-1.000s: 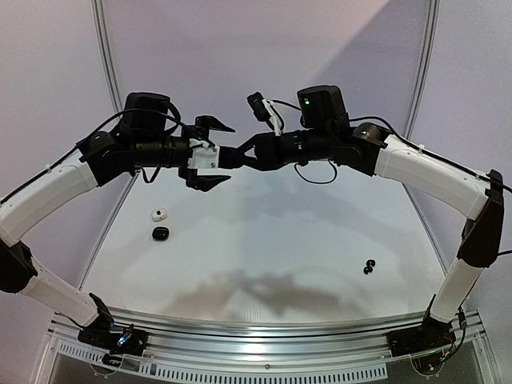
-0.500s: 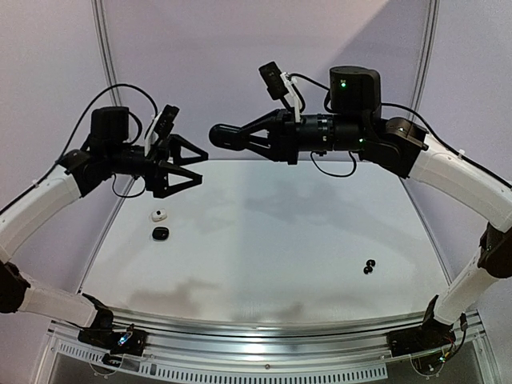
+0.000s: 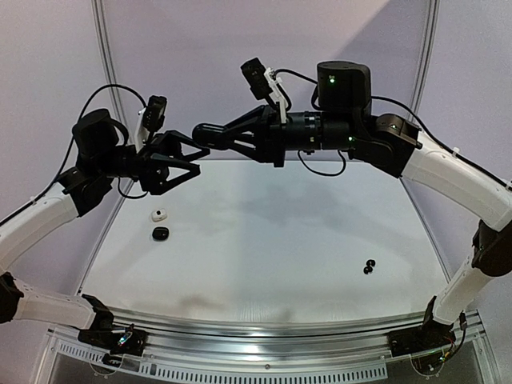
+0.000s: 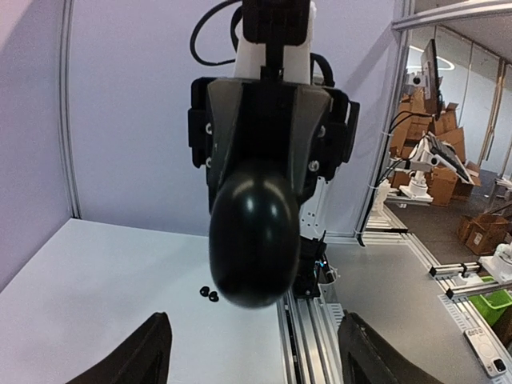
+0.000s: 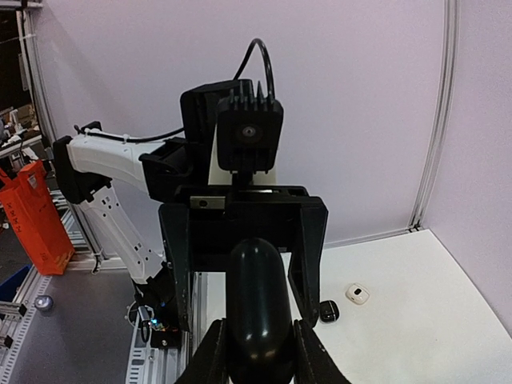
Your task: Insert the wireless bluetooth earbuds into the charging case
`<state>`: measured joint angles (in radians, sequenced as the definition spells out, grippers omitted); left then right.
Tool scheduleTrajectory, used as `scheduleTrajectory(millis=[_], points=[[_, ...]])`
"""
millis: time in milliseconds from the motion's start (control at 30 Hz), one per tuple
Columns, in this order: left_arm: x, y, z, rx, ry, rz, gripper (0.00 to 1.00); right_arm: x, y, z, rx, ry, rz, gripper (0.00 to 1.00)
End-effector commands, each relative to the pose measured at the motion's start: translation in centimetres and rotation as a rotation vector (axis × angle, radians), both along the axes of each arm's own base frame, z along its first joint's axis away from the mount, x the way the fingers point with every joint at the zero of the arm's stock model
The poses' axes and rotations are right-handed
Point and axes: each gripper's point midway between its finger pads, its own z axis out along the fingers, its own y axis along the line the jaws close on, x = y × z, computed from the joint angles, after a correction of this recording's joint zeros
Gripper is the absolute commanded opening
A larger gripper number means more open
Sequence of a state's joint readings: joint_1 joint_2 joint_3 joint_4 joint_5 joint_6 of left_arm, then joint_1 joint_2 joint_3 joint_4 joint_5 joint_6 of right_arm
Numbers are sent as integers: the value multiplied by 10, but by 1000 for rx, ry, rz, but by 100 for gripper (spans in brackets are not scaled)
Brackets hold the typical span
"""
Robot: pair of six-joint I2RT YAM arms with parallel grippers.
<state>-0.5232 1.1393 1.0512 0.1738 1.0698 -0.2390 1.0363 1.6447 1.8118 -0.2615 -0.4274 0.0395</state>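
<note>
My right gripper (image 3: 228, 138) is shut on a black oval charging case (image 3: 208, 134), held high above the table with its rounded end sticking out past the fingers. The case fills the middle of the right wrist view (image 5: 256, 308) and the left wrist view (image 4: 254, 240). My left gripper (image 3: 202, 158) is open and empty, facing the case just below and left of it, its fingers (image 4: 144, 356) spread wide either side without touching. Two tiny black earbuds (image 3: 369, 266) lie on the table at the front right, also in the left wrist view (image 4: 209, 294).
A small white case (image 3: 159, 214) and a small black case (image 3: 161, 232) lie on the white table (image 3: 264, 240) at the left, also in the right wrist view (image 5: 357, 294) (image 5: 329, 310). Metal frame posts (image 3: 104, 48) stand at the back corners.
The two grippers, close together a second ago, came apart. The left arm drew back to the left with jaws open. The right gripper then carried the black case left toward the left gripper.
</note>
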Motion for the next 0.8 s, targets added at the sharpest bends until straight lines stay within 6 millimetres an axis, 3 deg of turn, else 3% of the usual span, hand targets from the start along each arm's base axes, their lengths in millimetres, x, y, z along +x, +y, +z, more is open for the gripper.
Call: scheduleTrajectory(millis=[0, 167, 400, 633, 700, 767], points=[[-2, -5, 10, -26, -30, -8, 70, 2, 8, -9, -59, -44, -10, 0], [1, -7, 11, -26, -27, 12, 53, 4, 13, -18, -90, -47, -11, 0], [-1, -8, 12, -29, -41, 11, 42, 8, 15, -24, -109, -55, -26, 0], [-2, -8, 11, -28, -40, 7, 11, 8, 16, -23, -105, -56, -28, 0], [-3, -8, 10, -29, -42, 1, 9, 9, 16, -21, -98, -59, -29, 0], [-5, -8, 11, -31, -47, -7, 18, 8, 15, -17, -87, -63, -27, 0]])
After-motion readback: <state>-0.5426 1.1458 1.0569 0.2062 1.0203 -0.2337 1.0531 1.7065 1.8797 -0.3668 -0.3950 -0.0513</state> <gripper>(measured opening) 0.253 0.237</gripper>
